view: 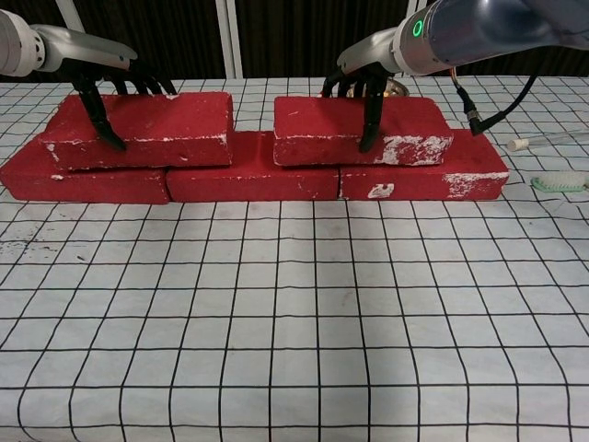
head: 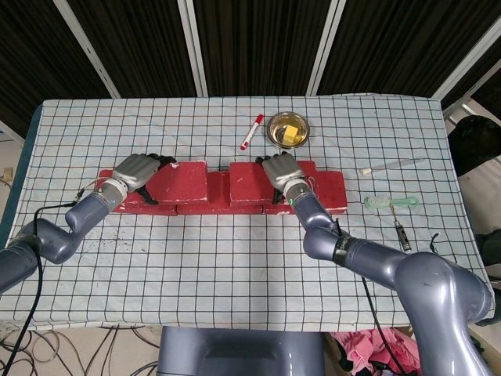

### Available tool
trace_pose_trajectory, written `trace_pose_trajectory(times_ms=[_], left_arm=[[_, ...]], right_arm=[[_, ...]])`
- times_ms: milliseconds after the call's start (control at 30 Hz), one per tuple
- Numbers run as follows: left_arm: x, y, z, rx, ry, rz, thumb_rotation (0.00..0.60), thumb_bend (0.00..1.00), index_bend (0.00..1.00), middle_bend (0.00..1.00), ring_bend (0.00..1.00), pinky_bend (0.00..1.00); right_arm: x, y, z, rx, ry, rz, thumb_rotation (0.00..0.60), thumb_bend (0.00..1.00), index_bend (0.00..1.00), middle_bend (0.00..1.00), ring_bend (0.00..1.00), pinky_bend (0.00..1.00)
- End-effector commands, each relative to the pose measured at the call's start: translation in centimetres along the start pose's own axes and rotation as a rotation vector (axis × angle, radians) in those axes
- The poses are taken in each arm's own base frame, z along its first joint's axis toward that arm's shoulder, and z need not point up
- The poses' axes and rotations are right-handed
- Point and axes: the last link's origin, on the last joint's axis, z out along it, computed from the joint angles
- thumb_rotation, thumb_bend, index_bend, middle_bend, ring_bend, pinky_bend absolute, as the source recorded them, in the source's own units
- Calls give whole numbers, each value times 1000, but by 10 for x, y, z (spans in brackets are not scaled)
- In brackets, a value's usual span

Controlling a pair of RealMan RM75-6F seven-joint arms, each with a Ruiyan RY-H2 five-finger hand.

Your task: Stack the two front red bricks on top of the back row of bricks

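Three red bricks form the back row (view: 253,180) on the checked cloth. Two more red bricks lie on top of that row. The left upper brick (view: 147,129) (head: 182,182) sits over the joint of the left and middle bricks. My left hand (head: 137,171) grips its left end, thumb (view: 97,115) down the front face. The right upper brick (view: 405,129) (head: 249,182) sits over the joint of the middle and right bricks. My right hand (head: 282,168) grips it from above, thumb (view: 370,115) on the front face. A gap separates the two upper bricks.
Behind the bricks lie a red marker (head: 251,131) and a metal bowl (head: 288,129) holding something yellow. To the right are a white tube (head: 391,164), a green toothbrush (head: 390,203) and a small screwdriver (head: 401,233).
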Motion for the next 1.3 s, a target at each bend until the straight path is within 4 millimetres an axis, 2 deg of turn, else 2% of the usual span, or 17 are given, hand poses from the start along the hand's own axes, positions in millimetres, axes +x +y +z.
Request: trace_pose_trajectory(times_ms=[33, 300, 833, 1300], left_arm=[[0, 3, 3, -6, -9, -4, 600, 209, 144, 215, 115, 245], [1, 18, 12, -36, -23, -21, 600, 208, 141, 214, 115, 245], [3, 31, 24, -38, -66, -40, 600, 206, 129, 208, 107, 232], [8, 26, 19, -28, -66, -51, 600, 204, 126, 202, 105, 232]], right_arm=[[0, -1, 2, -2, -2, 4, 600, 0, 174, 207, 161, 125], [3, -3, 2, 0, 4, 1, 600, 0, 174, 207, 161, 124], [2, 1, -2, -7, 0, 10, 600, 0, 174, 207, 161, 124], [-4, -3, 1, -5, 14, 3, 600, 0, 174, 207, 161, 125]])
